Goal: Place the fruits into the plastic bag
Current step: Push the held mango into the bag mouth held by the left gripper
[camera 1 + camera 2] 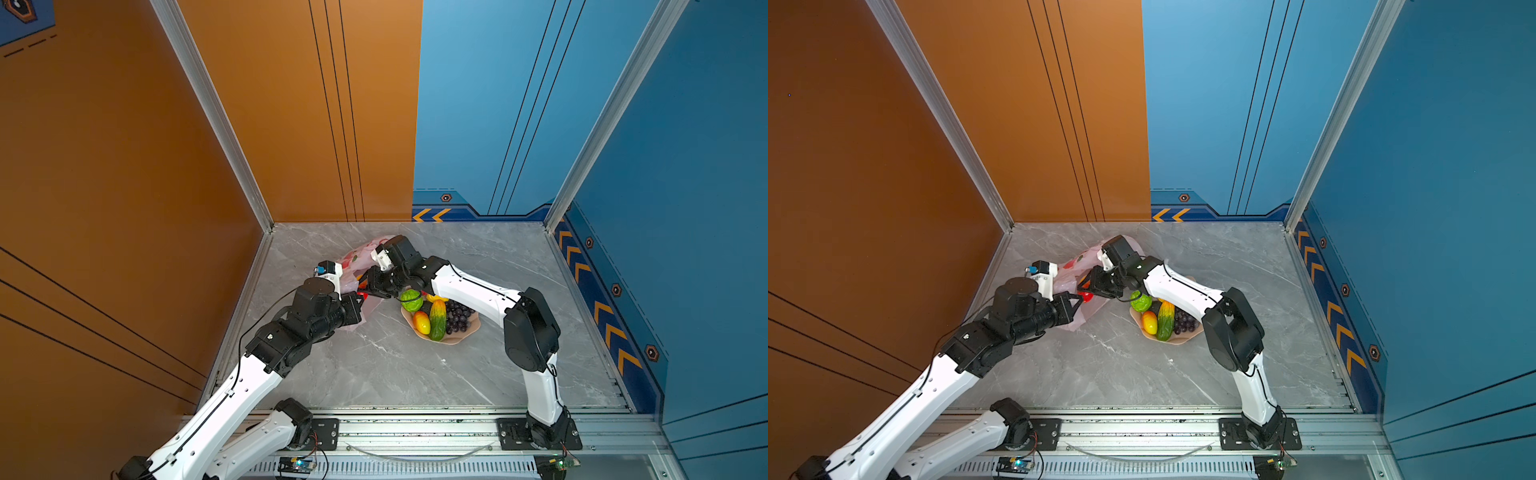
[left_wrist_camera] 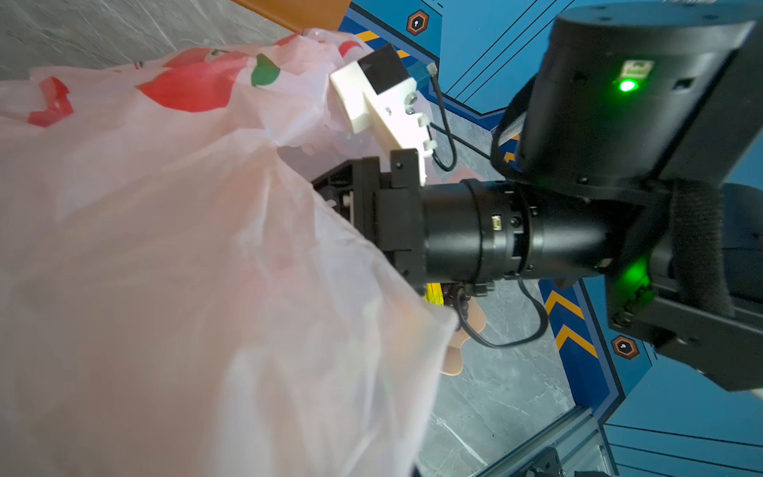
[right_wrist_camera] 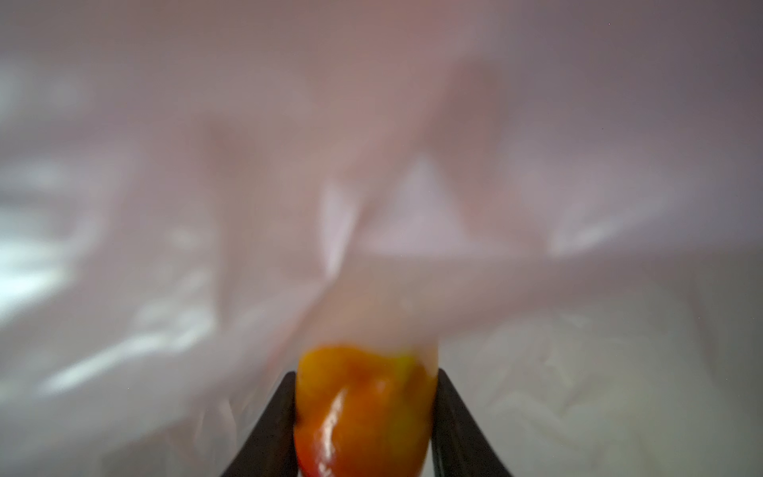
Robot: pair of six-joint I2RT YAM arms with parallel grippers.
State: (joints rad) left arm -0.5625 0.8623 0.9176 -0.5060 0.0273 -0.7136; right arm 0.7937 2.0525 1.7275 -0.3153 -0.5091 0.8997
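In both top views the grey marble desk [image 1: 374, 365] carries the plastic bag [image 1: 353, 257] at the far left. Just right of it sits the peach bowl [image 1: 455, 339] of fruits [image 1: 437, 319]. The left hand [image 1: 360, 306] is clamped on the bag's near edge. The right hand [image 3: 366, 373] grips the orange-red pepper [image 3: 363, 413] inside the bag.

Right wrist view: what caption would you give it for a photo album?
The right pincer grips a glossy orange-red pepper, with the crinkly pale-pink plastic bag filling everything ahead.
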